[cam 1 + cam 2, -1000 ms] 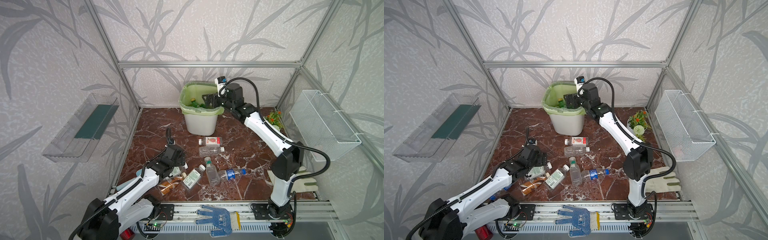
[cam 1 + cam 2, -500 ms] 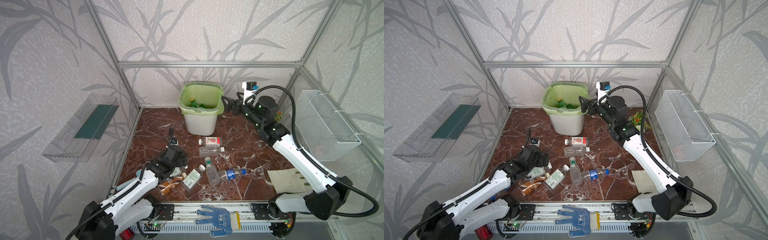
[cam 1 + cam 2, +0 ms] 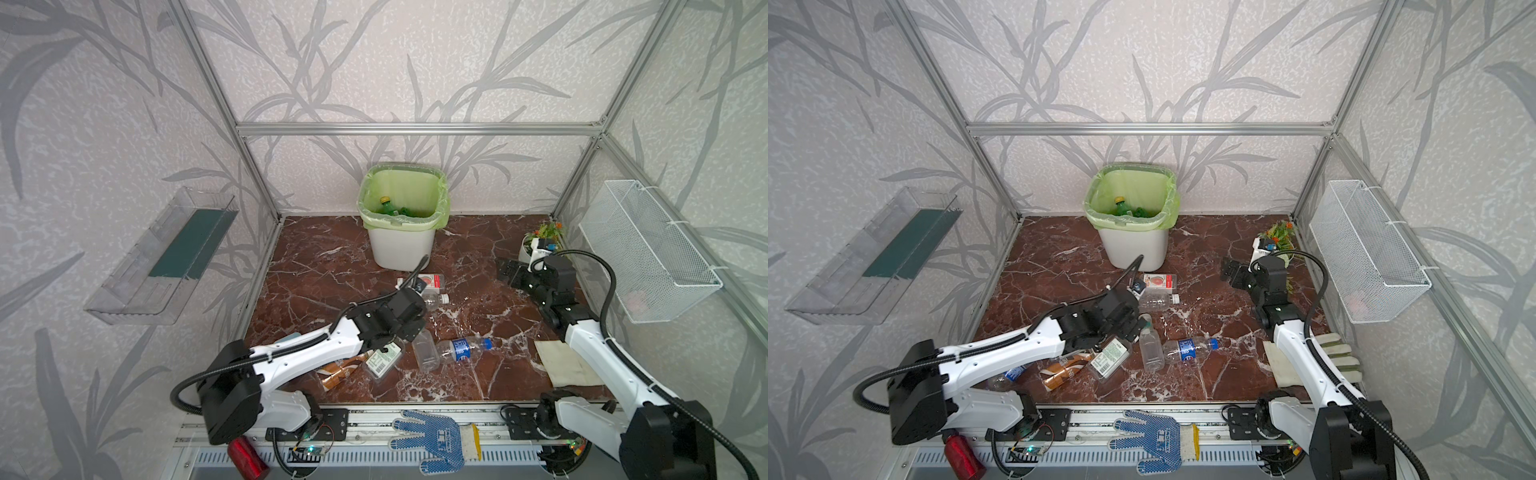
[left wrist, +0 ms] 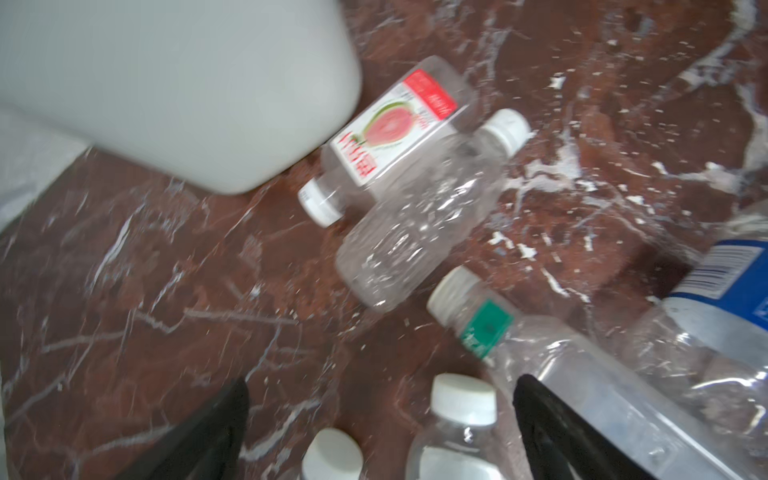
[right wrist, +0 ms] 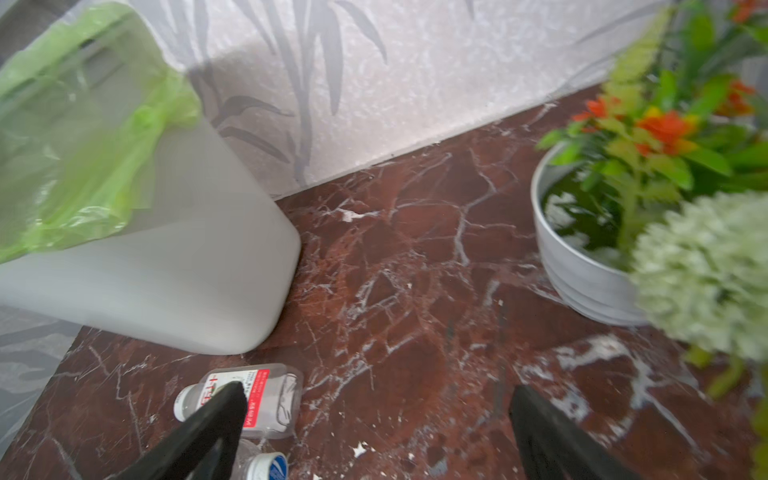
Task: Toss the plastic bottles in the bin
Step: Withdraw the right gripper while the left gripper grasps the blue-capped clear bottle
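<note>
The bin (image 3: 401,249) (image 3: 1133,249), white with a green bag, stands at the back with green plastic bottles (image 3: 390,206) inside. Several more lie on the floor: a red-label one (image 3: 430,281) (image 4: 395,129) (image 5: 266,395), clear ones (image 3: 424,355) (image 4: 419,224), a blue-label one (image 3: 461,348), a brown one (image 3: 340,370). My left gripper (image 3: 405,331) (image 3: 1129,328) (image 4: 382,386) is open low over two white caps (image 4: 463,399), holding nothing. My right gripper (image 3: 505,270) (image 3: 1229,270) (image 5: 378,388) is open and empty above bare floor, right of the bin.
A potted plant (image 3: 536,245) (image 5: 582,270) stands just behind my right gripper. A wire basket (image 3: 648,249) hangs on the right wall and a clear tray (image 3: 162,257) on the left. A pale glove (image 3: 565,361) lies front right; a blue glove (image 3: 436,440) and red spray bottle (image 3: 247,457) lie on the front rail.
My right arm swung from above the bin to the right and down beside the plant. My left arm reached further right, over the bottle caps. Both grippers stayed open.
</note>
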`<state>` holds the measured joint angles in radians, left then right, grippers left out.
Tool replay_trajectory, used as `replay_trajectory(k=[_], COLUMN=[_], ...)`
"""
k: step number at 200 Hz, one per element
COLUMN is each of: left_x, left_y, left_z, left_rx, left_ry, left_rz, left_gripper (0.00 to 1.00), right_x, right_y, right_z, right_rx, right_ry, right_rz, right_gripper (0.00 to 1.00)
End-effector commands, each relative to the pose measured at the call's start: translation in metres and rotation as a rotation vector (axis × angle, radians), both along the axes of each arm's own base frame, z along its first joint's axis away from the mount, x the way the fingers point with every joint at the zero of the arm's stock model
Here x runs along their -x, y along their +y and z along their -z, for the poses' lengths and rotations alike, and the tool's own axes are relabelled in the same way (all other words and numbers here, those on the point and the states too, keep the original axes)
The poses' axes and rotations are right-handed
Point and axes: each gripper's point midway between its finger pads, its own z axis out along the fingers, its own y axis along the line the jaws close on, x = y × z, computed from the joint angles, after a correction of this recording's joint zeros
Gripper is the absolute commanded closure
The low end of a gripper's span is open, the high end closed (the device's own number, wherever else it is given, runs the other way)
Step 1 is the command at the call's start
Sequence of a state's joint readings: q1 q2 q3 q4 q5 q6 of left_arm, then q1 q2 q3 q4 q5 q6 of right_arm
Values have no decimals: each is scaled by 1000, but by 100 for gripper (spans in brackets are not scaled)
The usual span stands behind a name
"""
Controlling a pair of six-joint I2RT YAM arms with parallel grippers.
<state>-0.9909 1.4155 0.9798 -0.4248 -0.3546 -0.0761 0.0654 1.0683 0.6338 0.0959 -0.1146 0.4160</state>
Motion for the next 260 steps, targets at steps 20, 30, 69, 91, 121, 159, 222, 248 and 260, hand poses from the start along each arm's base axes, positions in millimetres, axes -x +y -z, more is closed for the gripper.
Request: replay_trajectory(k=[20,30,69,91,121,159,222,248,260], left_x=[30,36,54,65,72,74,67,58,49], left_y=[-69,-83,-119,-131,-137,-146,-150,-158,-161], left_z=[21,27,43,50,69,85,93,62,39], left_rx=[-170,-200,-262,-248,-303,-316,-337,-247,-192], left_ry=[134,174,260,324,385,423,409,330,272], left_rz=[309,360,482,534,557,573,558,541,516], left_gripper=[1,2,5,6,14,19,53,57,59], right_x=[20,25,34,34,33,33,33,32,32], right_y=[-12,-13,-20,-22,-23,-27,-29,-30,-29], right_z=[34,42,64,68,69,75,78,76,76], right_rx=[-60,-60,-62,-60,-60,-62,-68,-67,-68], right_ry=[51,63,98,107,107,121,125,121,120], right_rz=[7,8,28,27,24,34,34,38,36], right_gripper=[1,1,1,1,1,1,1,1,1])
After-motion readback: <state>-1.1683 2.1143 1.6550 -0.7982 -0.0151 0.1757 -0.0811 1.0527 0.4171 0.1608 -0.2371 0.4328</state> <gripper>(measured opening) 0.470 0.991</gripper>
